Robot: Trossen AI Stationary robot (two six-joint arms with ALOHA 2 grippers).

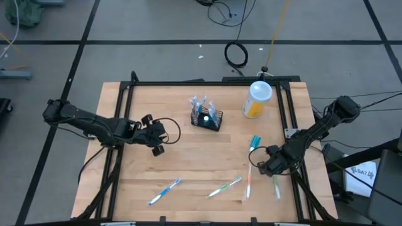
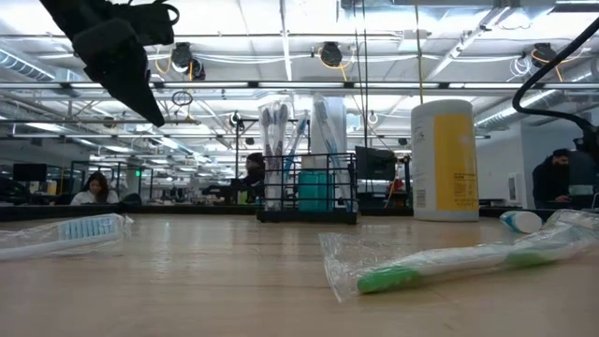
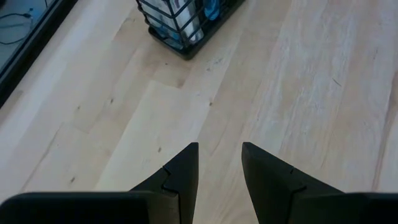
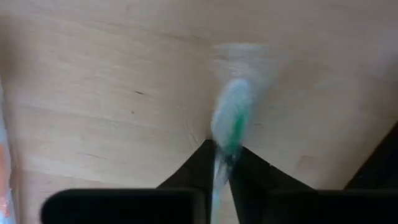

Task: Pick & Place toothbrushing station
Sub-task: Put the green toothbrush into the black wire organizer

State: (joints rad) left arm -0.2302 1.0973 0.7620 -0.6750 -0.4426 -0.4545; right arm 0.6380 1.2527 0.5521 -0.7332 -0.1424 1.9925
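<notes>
The toothbrushing station [image 1: 206,117] is a black wire caddy with wrapped brushes standing in it, resting on the wooden table's far middle; it also shows in the low view [image 2: 307,187]. My right gripper [image 1: 269,168] is low over the near right of the table, shut on a green-and-white toothbrush [image 4: 231,121]. My left gripper [image 1: 157,142] hovers open over bare wood, left of the caddy [image 3: 186,25] and clear of it. My right gripper pinches the green-and-white toothbrush between its two fingertips [image 4: 202,163], at a thin part of the handle [image 4: 222,157]. The fingers come from above, pointing steeply down. The brush reaches out past the fingertips over the wood; whether it is lifted clear I cannot tell.
A yellow bottle with a white lid [image 1: 257,100] stands right of the caddy. Wrapped toothbrushes lie loose on the near half: a blue one [image 1: 164,191], a green one [image 1: 224,187] and an orange one [image 1: 248,182], with a small teal tube by it.
</notes>
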